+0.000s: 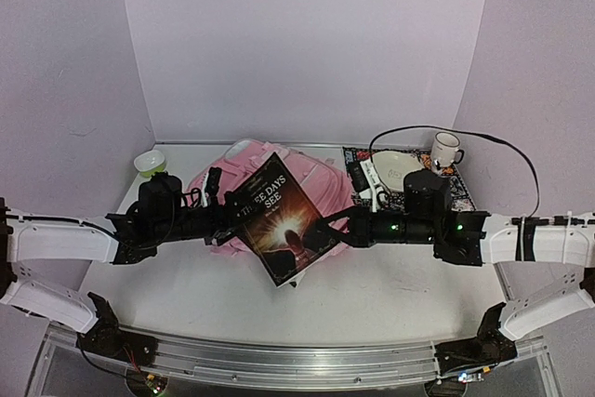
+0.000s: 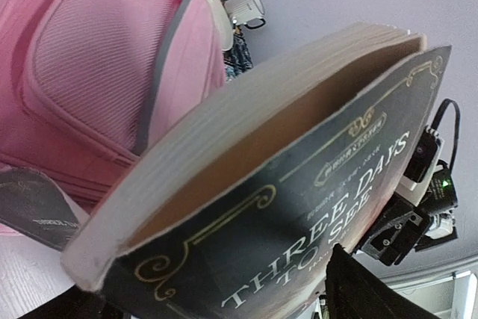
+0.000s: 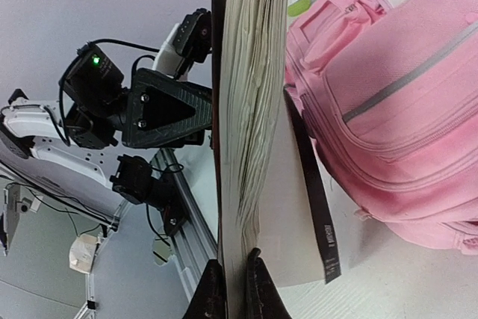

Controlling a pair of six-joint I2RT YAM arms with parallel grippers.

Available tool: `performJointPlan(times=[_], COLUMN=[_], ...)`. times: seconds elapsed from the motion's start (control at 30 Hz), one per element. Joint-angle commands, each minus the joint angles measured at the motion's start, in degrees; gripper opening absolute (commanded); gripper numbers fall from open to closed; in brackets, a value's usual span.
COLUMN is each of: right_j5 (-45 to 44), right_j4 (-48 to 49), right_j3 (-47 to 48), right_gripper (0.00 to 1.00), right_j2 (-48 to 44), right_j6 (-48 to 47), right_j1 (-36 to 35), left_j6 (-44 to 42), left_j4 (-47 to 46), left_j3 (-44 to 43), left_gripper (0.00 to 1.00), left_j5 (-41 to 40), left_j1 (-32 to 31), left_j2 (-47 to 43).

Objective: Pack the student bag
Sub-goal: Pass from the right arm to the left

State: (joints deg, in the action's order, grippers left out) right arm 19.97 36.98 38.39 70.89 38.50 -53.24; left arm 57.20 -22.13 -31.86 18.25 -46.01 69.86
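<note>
Right pincer (image 3: 237, 270) on book (image 3: 254, 72) beside bag (image 3: 388, 95)

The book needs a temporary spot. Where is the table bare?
Bare: the table strip between the book and the near rail. Crowded: the student bag at centre back, the green cup back left, the tray with the mug back right.

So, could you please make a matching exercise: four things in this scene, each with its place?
Things:
1 book
2 pink backpack
3 white mug
4 green cup

Places:
a far left corner
b clamped by the right gripper
c on the patterned tray, far right
d centre, behind the book

Pairs: 1-b, 2-d, 3-c, 4-a
</note>
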Motion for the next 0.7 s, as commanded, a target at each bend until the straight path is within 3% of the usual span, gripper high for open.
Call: performJointPlan(times=[0.0,0.43,0.57,0.67], right_j5=[3.2,6.1,6.8,6.1], right_j4=[12.2,14.6,15.7,16.3], right_j3=[1.2,3.8,4.6,4.8], right_gripper=[0.00,0.00,0.00,0.00], right_j2=[-2.2,7.1,9.3,10.1], right_j6=[2.3,7.0,7.6,7.9], right_j1=[0.6,3.1,3.8,4.0], left_j6=[1.3,0.6,0.1,0.1], left_j4=[-11.0,-18.4,-19.1,-19.3], left_j3=[-1.5,-1.4,-2.6,-3.6], left_gripper=[0.84,0.61,0.49,0.31], left_j5=[4.4,5.0,4.9,3.9], left_j1=[0.2,-0.1,-0.1,-0.1], left_j2=[-1.7,-8.9,-7.8,-6.1])
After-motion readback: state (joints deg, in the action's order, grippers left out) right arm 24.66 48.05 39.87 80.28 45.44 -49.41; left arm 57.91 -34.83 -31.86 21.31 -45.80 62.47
